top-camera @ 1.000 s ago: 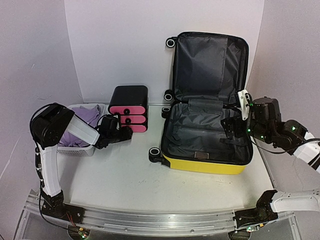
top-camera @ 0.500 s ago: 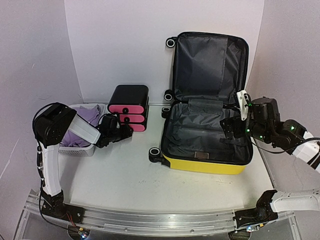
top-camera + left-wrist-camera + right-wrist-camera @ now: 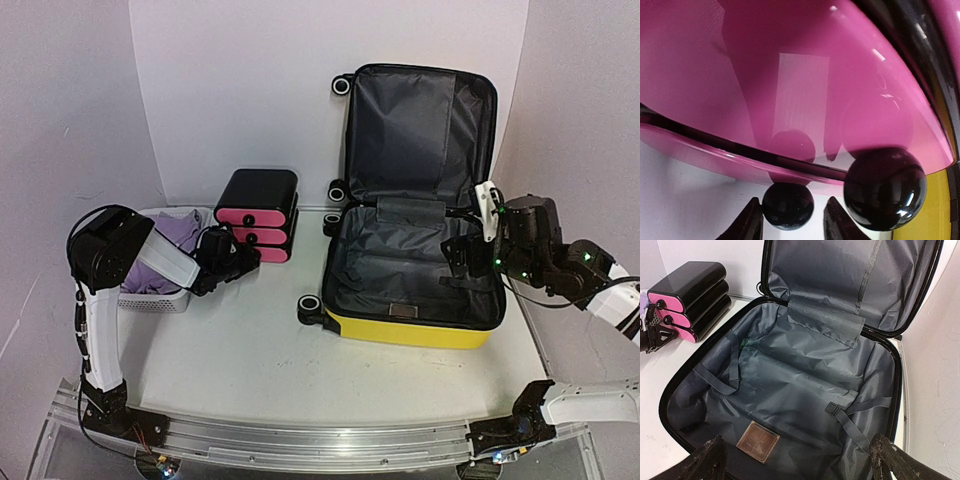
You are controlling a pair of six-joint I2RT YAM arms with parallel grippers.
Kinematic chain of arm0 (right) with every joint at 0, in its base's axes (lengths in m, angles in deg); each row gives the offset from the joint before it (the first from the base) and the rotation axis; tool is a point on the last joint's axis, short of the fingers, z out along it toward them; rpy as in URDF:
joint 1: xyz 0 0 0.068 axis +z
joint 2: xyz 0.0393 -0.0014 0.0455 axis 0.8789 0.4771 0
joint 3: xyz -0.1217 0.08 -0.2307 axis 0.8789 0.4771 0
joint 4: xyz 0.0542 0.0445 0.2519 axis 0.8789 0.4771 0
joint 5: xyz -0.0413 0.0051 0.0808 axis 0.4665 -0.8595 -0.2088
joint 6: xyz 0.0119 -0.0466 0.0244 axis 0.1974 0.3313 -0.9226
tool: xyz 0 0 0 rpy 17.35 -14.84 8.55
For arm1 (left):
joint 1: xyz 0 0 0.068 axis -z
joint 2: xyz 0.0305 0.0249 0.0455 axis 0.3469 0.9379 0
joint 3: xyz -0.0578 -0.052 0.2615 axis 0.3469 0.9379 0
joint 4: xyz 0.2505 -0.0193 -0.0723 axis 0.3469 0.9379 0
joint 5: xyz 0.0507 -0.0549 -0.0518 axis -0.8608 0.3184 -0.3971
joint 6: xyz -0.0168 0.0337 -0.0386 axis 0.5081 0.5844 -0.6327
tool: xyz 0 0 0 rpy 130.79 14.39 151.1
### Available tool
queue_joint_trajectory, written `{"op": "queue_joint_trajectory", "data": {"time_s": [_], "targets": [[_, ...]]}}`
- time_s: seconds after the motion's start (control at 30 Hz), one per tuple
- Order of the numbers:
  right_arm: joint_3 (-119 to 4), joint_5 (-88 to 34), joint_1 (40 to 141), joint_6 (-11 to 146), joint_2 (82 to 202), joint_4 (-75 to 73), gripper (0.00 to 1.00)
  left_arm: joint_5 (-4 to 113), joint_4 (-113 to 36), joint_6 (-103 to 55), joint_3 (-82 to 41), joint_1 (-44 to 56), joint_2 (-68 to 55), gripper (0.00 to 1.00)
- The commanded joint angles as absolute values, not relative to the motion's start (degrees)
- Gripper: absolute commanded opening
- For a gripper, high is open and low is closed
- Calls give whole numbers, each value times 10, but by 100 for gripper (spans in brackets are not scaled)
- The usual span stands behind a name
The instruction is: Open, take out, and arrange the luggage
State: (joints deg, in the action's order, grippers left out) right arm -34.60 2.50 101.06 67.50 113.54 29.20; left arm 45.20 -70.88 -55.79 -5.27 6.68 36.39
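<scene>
The luggage [image 3: 400, 270] is laid open on the right half of the table [image 3: 250, 350]. Its yellow lower shell rests on the table and its lid is propped upright against the back wall [image 3: 240, 90]. Only dark grey lining and loose straps are seen inside. Its position is unchanged from a second ago.

The left fingers [image 3: 751, 225] have been brought a little closer to the black-and-pink drawer box [image 3: 258, 205] than in the earlier frames. They have also been narrowed. In the left wrist view a small black knob [image 3: 788, 206] on the lowest pink drawer is straddled by the two tips. One tip sits against it and a thin gap is left at the other, so a firm hold is not shown. A larger knob [image 3: 885, 187] is seen just beside it to the right.

The right fingers [image 3: 710, 462] are spread fully and nothing is held by them. They are poised over the right edge of the lower shell and are almost unmoved since the earlier frames.

A white mesh basket [image 3: 150, 300] with purple cloth [image 3: 178, 232] in it is placed just left of the drawer box.
</scene>
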Motion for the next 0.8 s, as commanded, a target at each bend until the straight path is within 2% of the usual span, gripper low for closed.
{"op": "queue_joint_trajectory", "data": {"time_s": [0.0, 0.13, 0.33, 0.57, 0.77], "targets": [[-354, 26, 1011, 669, 1125, 287, 98, 433, -748, -572, -57, 60, 370, 37], [-357, 25, 1011, 671, 1132, 288, 98, 433, -748, -569, -52, 60, 367, 27], [-360, 27, 1011, 676, 1149, 288, 98, 445, -748, -553, -31, 60, 347, 21], [-352, 23, 1011, 675, 1176, 275, 98, 457, -748, -545, 38, 77, 288, 18], [-346, 9, 1011, 673, 1205, 257, 98, 456, -747, -542, 110, 106, 228, 20]]}}
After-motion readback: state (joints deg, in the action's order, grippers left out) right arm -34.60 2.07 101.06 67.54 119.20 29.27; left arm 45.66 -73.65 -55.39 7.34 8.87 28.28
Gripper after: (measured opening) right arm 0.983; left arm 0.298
